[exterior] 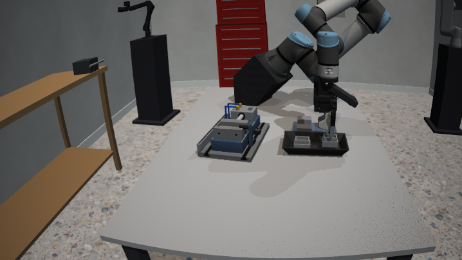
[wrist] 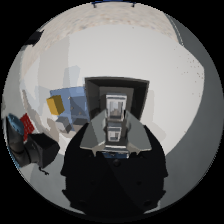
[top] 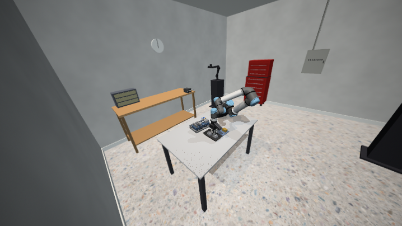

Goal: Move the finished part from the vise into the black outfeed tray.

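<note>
The arm reaches down over the black outfeed tray (exterior: 315, 150), and the gripper (exterior: 329, 134) is clenched on the finished part (exterior: 329, 140), the grey block with a pocket on top. That part sits directly under the fingers, low in the right half of the tray. Whether its base is touching the tray floor I cannot tell from here, though it looks very close. The part already there (exterior: 302, 141) lies just to its left, apart from it, with a strip of black tray showing between them.

In the wrist view the gripper points straight down and the held block (wrist: 114, 131) is between the jaws, with the other block (wrist: 115, 107) next in line beyond it (so the two line up along the tray's long side). What matters next, I'd judge, is that straight-down relation: the part is below the gripper, so releasing and lifting vertically should leave it seated.

The vise (exterior: 233, 134) stands well to the left, its jaws holding nothing that I can see.
</note>
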`<state>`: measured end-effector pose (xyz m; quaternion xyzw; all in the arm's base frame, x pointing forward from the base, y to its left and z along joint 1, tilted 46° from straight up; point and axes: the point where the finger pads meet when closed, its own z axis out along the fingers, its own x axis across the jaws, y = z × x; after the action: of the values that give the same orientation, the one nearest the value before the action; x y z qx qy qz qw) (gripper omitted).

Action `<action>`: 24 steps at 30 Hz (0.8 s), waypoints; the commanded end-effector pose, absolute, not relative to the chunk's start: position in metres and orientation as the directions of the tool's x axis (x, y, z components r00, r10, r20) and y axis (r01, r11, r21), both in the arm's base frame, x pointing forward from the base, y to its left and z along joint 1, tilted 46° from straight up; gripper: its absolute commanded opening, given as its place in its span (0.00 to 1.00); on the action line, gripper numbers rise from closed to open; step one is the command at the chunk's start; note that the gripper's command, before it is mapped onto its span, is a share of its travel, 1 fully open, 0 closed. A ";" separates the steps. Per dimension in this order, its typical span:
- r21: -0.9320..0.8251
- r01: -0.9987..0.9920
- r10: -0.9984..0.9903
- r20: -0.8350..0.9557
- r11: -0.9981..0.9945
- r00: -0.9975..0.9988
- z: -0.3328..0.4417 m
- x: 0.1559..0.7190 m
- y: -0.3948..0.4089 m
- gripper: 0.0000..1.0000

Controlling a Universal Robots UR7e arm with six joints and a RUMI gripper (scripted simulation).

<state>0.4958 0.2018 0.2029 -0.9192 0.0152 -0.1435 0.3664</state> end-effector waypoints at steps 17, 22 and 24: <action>-0.678 0.078 -0.133 0.254 -0.731 0.958 0.202 0.497 0.203 0.00; -0.678 0.078 -0.133 0.254 -0.731 0.958 0.200 0.497 0.205 0.00; -0.678 0.078 -0.133 0.254 -0.731 0.958 0.199 0.498 0.205 0.00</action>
<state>0.4969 0.2046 0.2000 -0.9192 0.0151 -0.1435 0.3664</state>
